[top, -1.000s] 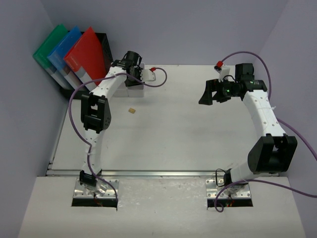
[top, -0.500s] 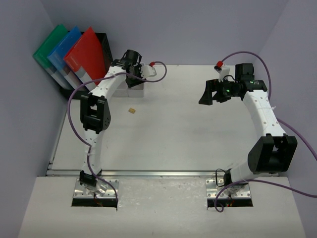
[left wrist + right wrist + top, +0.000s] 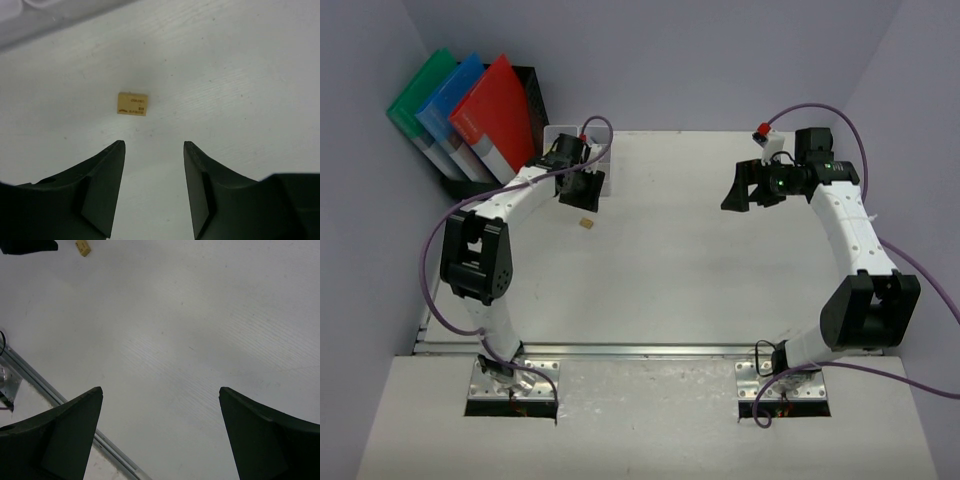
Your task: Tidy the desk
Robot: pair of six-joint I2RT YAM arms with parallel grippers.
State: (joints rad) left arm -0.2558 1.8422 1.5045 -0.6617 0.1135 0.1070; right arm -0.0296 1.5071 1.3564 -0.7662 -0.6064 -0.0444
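Here's the small tan block, lying flat on the white worktop, and everything is placed from it. The worktop spreads out under the block on every side. Its silver rail runs well to the near side of the block, by the arm bases.

The left claw hangs just short of the block. Its two dark fingers are partly spread, with nothing but bare worktop showing between them. It grips nothing and isn't touching the block. There's dark print on the block's face, too small to read.

The right claw is well off to the right of the block. Its jaws are spread wide and hold nothing, and its wrist camera sees only worktop through the gap. In that view the block sits clipped near the top edge, and a black shape beside it is cut off, so I can't tell which part that is.

Beyond the block, a small white tray peeks out, mostly hidden behind the left arm's wrist, so its contents can't be seen. To the far left of the block stands a black rack with a red folder, a blue folder and a green folder leaning in it. The rack's base is partly hidden.
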